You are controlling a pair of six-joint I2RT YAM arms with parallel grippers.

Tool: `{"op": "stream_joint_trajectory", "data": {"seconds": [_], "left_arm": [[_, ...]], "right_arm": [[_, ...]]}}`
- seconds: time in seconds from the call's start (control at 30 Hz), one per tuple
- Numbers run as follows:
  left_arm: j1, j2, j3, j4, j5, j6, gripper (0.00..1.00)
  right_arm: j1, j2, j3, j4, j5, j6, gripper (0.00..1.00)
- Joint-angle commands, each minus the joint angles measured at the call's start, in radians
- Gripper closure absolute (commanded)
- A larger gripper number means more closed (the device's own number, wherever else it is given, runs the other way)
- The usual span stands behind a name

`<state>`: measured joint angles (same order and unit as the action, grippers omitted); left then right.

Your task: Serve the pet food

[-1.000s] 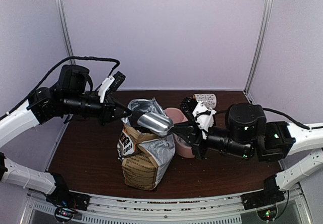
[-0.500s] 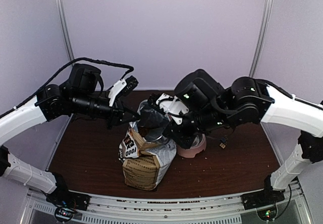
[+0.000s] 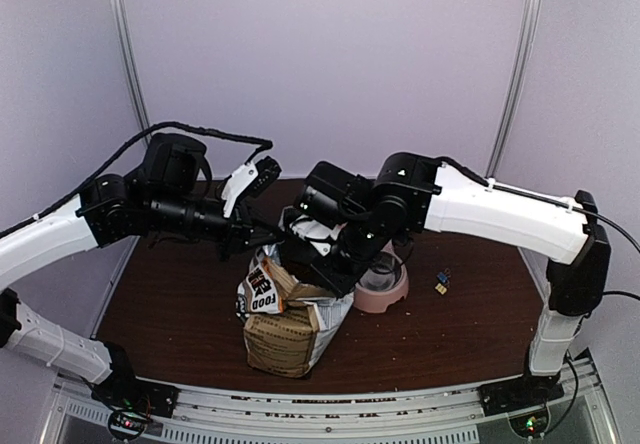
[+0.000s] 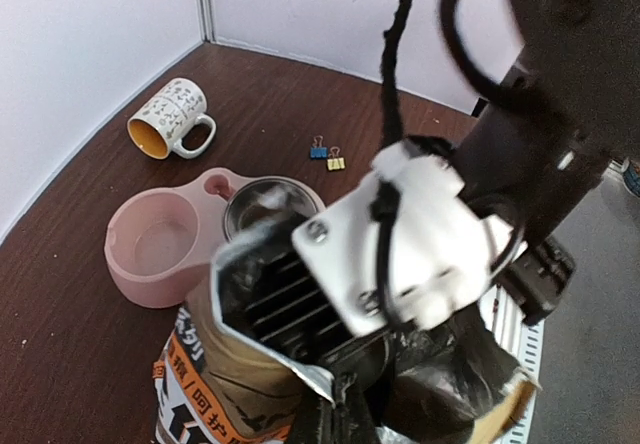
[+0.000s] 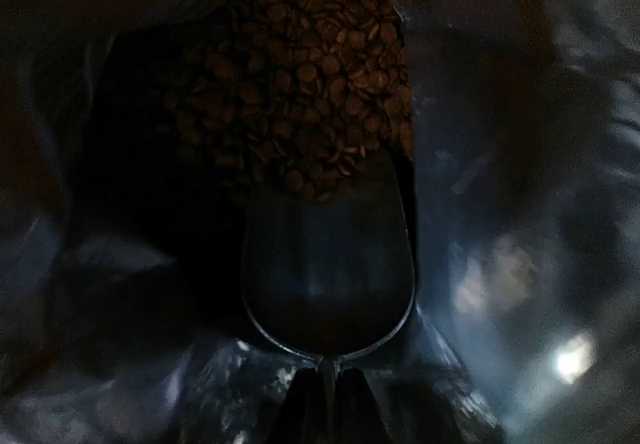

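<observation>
The kraft "FOOD" bag (image 3: 285, 319) stands upright near the front middle of the table. My left gripper (image 3: 262, 236) is shut on the bag's rim and holds the mouth open; it also shows in the left wrist view (image 4: 336, 416). My right gripper (image 3: 308, 254) reaches down into the bag's mouth and is shut on the handle of a metal scoop (image 5: 328, 264). The scoop's front edge touches the heap of reddish-brown pet food (image 5: 300, 74) inside the foil-lined bag (image 5: 520, 164). The scoop's bowl looks empty.
The pink double bowl (image 3: 392, 289) sits just right of the bag, one side with a steel insert (image 4: 262, 204), the other side bare pink (image 4: 150, 249). A patterned mug (image 4: 172, 119) lies on its side behind it. Two small binder clips (image 3: 440, 282) lie to the right.
My right arm swung up and over from the right and lowered the scoop into the bag. My left gripper kept hold of the bag's rim and shifted slightly right.
</observation>
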<state>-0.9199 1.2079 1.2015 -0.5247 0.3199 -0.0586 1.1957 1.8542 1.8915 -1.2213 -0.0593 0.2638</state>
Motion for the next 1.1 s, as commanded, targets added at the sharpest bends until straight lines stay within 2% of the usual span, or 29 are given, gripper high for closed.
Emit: {"op": "stream_joint_trajectory", "data": {"seconds": [0.0, 0.13, 0.27, 0.33, 0.57, 0.73, 1.07], "left_arm": [[-0.016, 0.010, -0.015, 0.127, 0.074, -0.002, 1.00], [-0.016, 0.005, -0.031, 0.127, 0.071, -0.001, 1.00], [-0.016, 0.008, -0.031, 0.127, 0.059, -0.002, 1.00], [-0.016, 0.009, -0.031, 0.126, 0.049, -0.002, 1.00], [-0.009, -0.002, -0.036, 0.117, -0.029, -0.017, 1.00], [0.014, -0.007, -0.036, 0.123, -0.027, -0.026, 1.00], [0.041, -0.024, -0.044, 0.130, -0.029, -0.030, 1.00]], "right_arm": [[0.016, 0.171, -0.069, -0.163, -0.140, -0.026, 1.00], [0.013, 0.201, -0.077, -0.034, -0.067, 0.034, 1.00], [0.014, 0.176, -0.096, 0.107, 0.070, 0.115, 1.00], [0.017, 0.140, -0.128, 0.183, 0.149, 0.151, 1.00], [0.031, -0.037, -0.326, 0.466, 0.225, 0.192, 1.00], [0.043, -0.108, -0.370, 0.535, 0.272, 0.169, 1.00], [0.054, -0.152, -0.383, 0.561, 0.306, 0.103, 1.00]]}}
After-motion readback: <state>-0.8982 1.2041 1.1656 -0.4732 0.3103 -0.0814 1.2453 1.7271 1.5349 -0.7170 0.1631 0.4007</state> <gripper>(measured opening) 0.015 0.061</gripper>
